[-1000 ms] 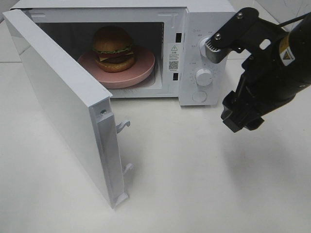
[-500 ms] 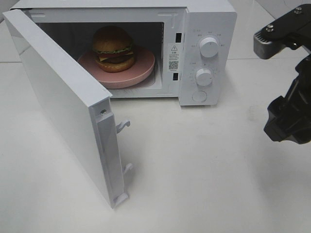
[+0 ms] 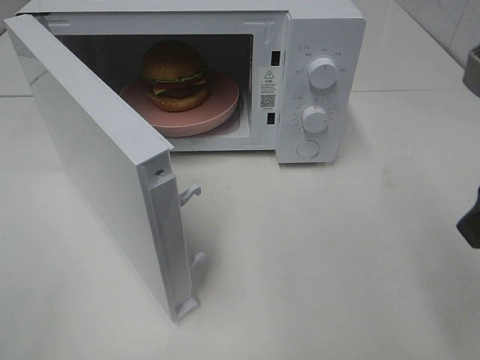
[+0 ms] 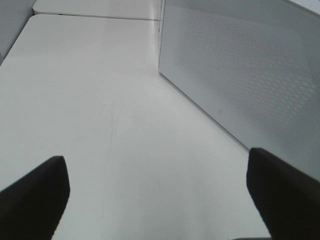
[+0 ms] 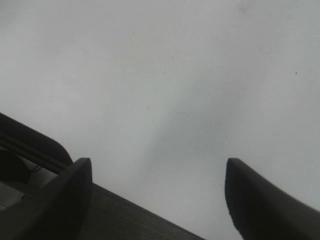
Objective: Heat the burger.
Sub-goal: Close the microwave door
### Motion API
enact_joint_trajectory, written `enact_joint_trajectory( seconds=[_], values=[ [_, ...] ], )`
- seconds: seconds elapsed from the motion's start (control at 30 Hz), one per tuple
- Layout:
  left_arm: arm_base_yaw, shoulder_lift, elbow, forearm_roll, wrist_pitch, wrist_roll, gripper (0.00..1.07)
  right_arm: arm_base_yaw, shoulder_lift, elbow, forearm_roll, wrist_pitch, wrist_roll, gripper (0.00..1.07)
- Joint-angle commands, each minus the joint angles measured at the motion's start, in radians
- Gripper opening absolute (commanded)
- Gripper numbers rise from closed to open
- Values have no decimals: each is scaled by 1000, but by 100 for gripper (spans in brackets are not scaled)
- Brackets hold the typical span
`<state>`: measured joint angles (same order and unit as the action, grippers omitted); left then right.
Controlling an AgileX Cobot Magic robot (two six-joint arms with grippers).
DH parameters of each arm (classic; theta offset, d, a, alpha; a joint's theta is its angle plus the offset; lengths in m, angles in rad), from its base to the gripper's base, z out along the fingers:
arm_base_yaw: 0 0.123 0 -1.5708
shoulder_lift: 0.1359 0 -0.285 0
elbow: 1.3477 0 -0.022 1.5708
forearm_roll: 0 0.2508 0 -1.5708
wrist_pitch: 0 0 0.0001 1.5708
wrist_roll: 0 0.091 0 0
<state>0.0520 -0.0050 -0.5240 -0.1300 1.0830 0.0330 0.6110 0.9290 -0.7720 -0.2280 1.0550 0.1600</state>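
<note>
— Where's the burger (image 3: 175, 75)?
— On the pink plate (image 3: 221, 114) inside the microwave (image 3: 322, 30), its door (image 3: 90, 165) swung open.
— And the arms?
— Fingers spread on the left gripper (image 4: 156, 167) and the right gripper (image 5: 159, 170), both above the table (image 3: 315, 255).

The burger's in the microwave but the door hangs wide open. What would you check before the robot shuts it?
1. The burger sits fully inside on the pink plate: ok.
2. Nothing shows in the swing path of the door: ok.
3. The right gripper is away from the microwave, open and empty: ok.
4. The left gripper is open and empty, with a dotted white panel, likely the door, beside it: ok.
5. The latch hooks on the door look whole: ok.
6. Setting of the two dials: cannot tell, the marks are too small.
</note>
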Motion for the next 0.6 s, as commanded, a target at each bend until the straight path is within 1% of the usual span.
enact_joint_trajectory(
  seconds=[0.03,0.07,0.1,0.17,0.2,0.23,0.27,0.33,0.37,0.4,0.43,0.47,0.5,0.53,0.57,0.6],
  values=[
    [-1,-15,4,-3,-13,-8,90,-3,-78,53,8,3,12,72],
    [-1,-15,4,-3,-13,-8,90,-3,-78,53,8,3,12,72],
    [-1,-15,4,-3,-13,-8,90,-5,-126,81,3,-10,12,72],
    [-1,-15,4,-3,-13,-8,90,-5,-147,93,1,-22,12,72],
    [-1,-15,4,-3,-13,-8,90,-6,-197,124,1,-44,12,72],
    [-1,-15,4,-3,-13,-8,90,-6,-197,124,1,-44,12,72],
    [-1,-15,4,-3,-13,-8,90,-25,-241,158,7,-68,12,72],
    [-1,-15,4,-3,-13,-8,90,-42,-258,172,12,-80,12,72],
    [-1,-15,4,-3,-13,-8,90,-96,-304,207,25,-107,5,72],
    [-1,-15,4,-3,-13,-8,90,-119,-323,219,30,-119,-6,72],
    [-1,-15,4,-3,-13,-8,90,-119,-323,219,30,-119,-6,72],
    [-1,-15,4,-3,-13,-8,90,-173,-365,244,45,-133,-21,72],
    [-1,-15,4,-3,-13,-8,90,-197,-385,248,54,-133,-35,72],
    [-1,-15,4,-3,-13,-8,90,-197,-385,248,54,-133,-35,72],
    [-1,-15,4,-3,-13,-7,90,-234,-425,247,70,-140,-54,72],
    [-1,-15,4,-3,-13,-7,90,-234,-425,247,70,-140,-54,72]
  ],
)
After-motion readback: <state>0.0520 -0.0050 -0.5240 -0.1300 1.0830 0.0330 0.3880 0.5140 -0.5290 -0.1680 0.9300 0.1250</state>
